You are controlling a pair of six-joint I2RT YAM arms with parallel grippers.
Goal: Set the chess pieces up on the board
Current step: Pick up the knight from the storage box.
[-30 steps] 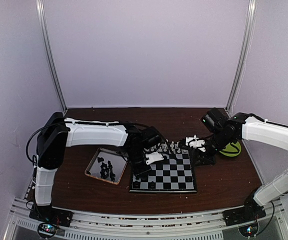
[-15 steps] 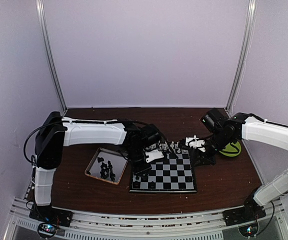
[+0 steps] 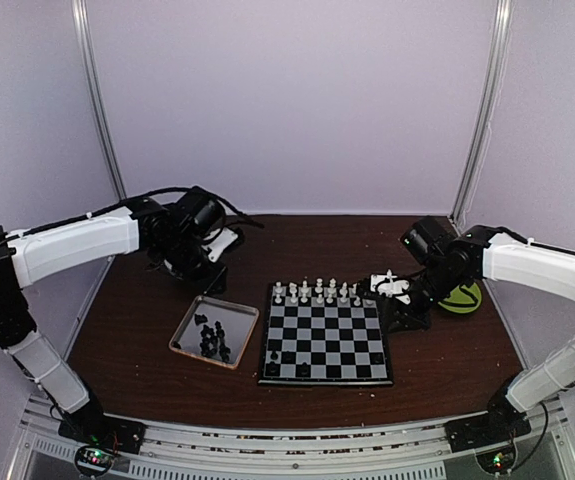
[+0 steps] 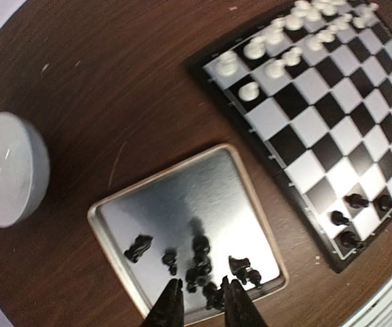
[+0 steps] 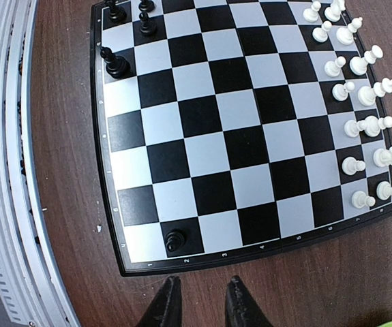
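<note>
Top external view first: the left gripper [image 3: 205, 262] hangs above the table [image 3: 437, 350] behind the tray [image 3: 239, 322], well off the board [image 3: 332, 350]. Left wrist view shows its fingers parted a little, nothing between them, with loose black pieces [image 4: 202, 262] lying in the tray below. Across the board's two far rows stand the white pieces [image 3: 317, 292]; a few black men [image 4: 359, 211] stand at its near left corner. Over on the other side, the right gripper [image 5: 199, 286] sits just off the board's right edge, fingers slightly apart, holding nothing. One lone black piece [image 5: 175, 240] stands right by that edge.
</note>
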